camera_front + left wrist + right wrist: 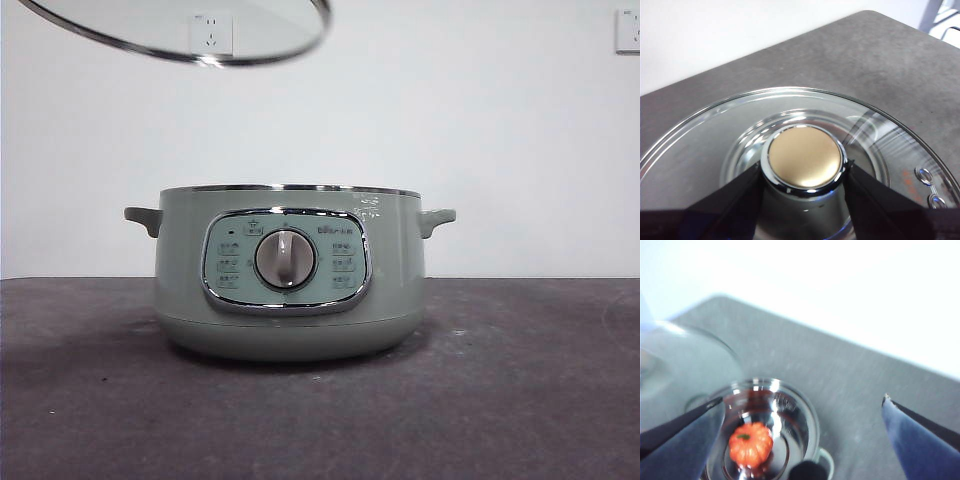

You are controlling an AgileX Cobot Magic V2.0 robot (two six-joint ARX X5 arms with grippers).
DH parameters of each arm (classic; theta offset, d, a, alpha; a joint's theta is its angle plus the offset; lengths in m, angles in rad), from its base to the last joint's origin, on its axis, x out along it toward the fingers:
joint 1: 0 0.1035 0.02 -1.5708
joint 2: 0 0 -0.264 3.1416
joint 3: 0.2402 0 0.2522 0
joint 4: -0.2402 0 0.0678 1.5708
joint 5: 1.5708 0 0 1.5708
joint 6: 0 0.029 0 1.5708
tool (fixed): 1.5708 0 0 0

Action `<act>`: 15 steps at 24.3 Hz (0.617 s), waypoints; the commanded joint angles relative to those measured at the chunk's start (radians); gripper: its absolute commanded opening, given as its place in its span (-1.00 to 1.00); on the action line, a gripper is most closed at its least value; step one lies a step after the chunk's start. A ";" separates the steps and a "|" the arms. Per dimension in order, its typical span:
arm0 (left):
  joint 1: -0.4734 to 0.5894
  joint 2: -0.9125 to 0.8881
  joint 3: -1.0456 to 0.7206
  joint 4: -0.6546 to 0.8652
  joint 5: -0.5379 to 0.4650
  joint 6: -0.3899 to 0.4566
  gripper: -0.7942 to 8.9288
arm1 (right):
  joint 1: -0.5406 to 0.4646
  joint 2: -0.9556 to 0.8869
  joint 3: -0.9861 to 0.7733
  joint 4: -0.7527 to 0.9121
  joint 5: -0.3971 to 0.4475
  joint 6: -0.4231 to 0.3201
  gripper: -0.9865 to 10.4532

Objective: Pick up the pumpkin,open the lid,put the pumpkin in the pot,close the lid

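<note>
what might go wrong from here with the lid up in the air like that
The left gripper holds the lid only by its knob, tilted high above the pot; it could slip, or come down off-centre and knock the steel rim. The right gripper hangs open high up and back from the pot, so the descending lid is unlikely to strike that arm.

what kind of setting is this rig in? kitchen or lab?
Likely a lab test bench, not a kitchen: a bare grey table, a plain white wall with power sockets, and a lone electric pot with a toy pumpkin inside.
</note>
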 commanded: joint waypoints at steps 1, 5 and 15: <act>-0.016 0.054 0.007 0.093 0.011 0.002 -0.85 | 0.002 -0.044 0.000 -0.013 -0.001 0.013 0.32; -0.035 0.146 0.007 0.168 0.010 0.003 -0.85 | 0.002 -0.104 0.000 -0.050 -0.002 0.013 0.32; -0.049 0.304 0.007 0.298 0.009 0.013 -0.85 | 0.004 -0.190 0.000 -0.138 -0.029 0.013 0.32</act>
